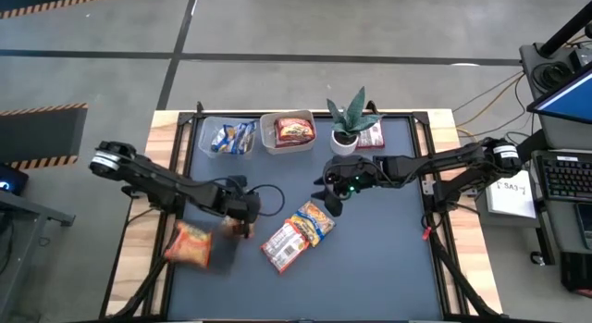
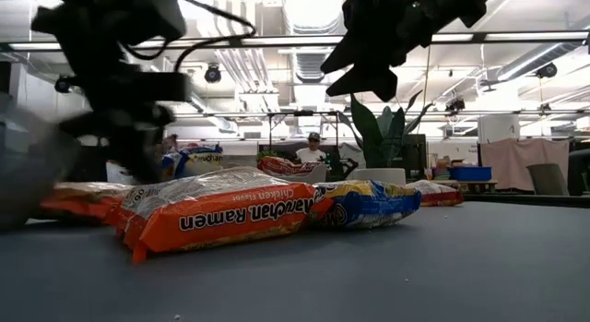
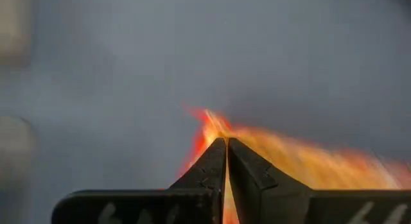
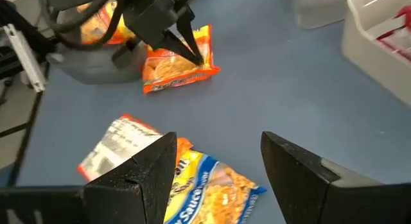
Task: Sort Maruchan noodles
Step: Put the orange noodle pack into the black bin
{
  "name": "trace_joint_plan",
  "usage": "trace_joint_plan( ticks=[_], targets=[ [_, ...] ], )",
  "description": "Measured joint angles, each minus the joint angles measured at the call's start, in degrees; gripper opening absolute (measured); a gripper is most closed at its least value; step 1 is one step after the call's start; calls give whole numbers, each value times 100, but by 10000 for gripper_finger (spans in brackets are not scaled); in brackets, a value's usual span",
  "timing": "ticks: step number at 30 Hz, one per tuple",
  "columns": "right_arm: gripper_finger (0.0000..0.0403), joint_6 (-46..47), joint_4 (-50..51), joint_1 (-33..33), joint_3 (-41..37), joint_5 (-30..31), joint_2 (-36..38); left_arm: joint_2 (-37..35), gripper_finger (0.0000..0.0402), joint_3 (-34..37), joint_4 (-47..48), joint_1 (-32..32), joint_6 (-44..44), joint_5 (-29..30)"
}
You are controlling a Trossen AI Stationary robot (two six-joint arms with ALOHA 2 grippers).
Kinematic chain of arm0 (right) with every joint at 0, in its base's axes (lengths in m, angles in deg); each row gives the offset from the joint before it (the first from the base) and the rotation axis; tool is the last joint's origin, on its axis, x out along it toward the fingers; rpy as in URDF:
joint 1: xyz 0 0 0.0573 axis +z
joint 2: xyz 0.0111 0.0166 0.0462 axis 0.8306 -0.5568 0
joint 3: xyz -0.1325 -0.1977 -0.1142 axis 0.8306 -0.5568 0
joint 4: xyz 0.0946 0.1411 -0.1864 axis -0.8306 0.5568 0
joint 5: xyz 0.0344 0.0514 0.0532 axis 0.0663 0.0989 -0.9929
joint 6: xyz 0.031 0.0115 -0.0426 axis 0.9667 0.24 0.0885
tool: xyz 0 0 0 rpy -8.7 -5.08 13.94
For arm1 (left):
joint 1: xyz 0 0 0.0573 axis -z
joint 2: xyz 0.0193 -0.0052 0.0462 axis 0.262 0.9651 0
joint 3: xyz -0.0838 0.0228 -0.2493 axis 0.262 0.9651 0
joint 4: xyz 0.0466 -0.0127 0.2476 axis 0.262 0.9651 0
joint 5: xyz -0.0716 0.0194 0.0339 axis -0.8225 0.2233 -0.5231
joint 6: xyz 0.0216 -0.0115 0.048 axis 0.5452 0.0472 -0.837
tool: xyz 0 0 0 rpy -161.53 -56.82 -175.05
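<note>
Left arm reaches across the surface's [image 1: 370, 277] left side, left claw [image 3: 226, 147] low and pinched on the edge of an orange noodle packet [image 4: 176, 67]. Right arm stretches in from the right, right claw [image 4: 218, 163] half open, empty, hovering over the blue-yellow packet [image 1: 314, 219]. An orange Chicken Flavor packet [image 1: 284, 244] lies touching that one, mid-surface.

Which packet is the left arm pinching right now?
Find the dark mat on the table, then the left gripper near its left side. Its shut fingers pinch an edge of an orange packet. Unlike the orange packet and blue packet mid-mat, it lies alone.
</note>
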Motion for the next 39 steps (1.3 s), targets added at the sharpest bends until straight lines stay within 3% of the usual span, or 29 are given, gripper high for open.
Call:
trace_joint_plan(
  ticks=[3,6,16,21,26,32,35,39],
  targets=[
    [214,-83,-7,0,0,260,0,20,1,-79,-546,-128,-340,903],
    [214,-85,-9,0,0,422,0,-57,1,-387,-149,-243,-450,1023],
    [214,-166,0,0,0,424,0,-135,0,-928,1107,-217,-308,705],
    [214,-162,-2,0,-13,424,0,-205,0,-929,1364,-219,-355,-36],
    [214,-148,-2,0,-43,424,-2,-207,0,-786,1385,-219,-363,-759],
    [214,-148,0,0,-57,424,0,-11,0,-403,786,-350,-476,-794],
    [214,-148,-4,0,-57,424,0,189,0,-370,246,-498,-764,-318],
    [214,-148,-13,-2,-59,426,0,333,0,-720,-185,-711,-1130,1318]
  ],
)
